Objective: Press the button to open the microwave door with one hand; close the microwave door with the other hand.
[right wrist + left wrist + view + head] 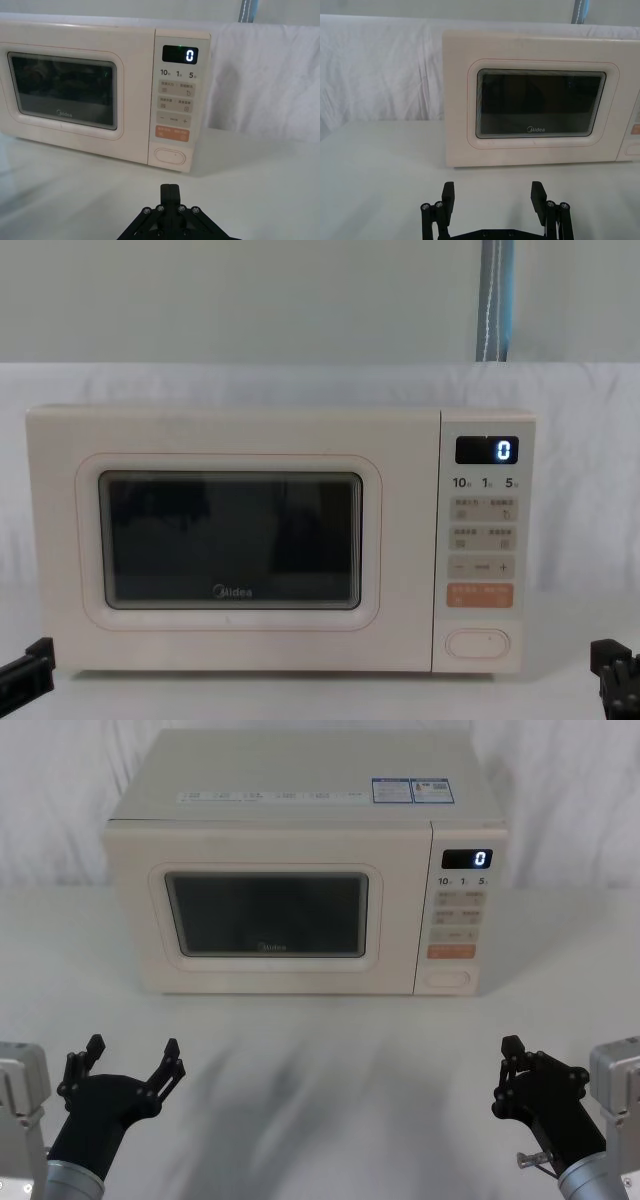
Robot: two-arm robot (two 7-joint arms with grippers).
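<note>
On a white table (320, 1060), cream microwave (300, 870), door (265, 915) shut — left gripper (130, 1055) spread, right gripper (512, 1060) pinched closed, both well short.

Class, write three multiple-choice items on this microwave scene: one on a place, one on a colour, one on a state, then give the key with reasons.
1. Where is the button on the microwave?
A. above the display
B. at the foot of the control panel, below the orange key
C. on the door

2. What colour is the microwave door?
A. cream
B. black
C. red

3. How do the grippers' fingers stand?
A. both shut
B. both open
C. left gripper open, right gripper shut

Key: 1 B, it sits lowest on the panel. 2 A, cream frame around dark glass. 3 C, the left fingers are spread, the right ones pressed together.
</note>
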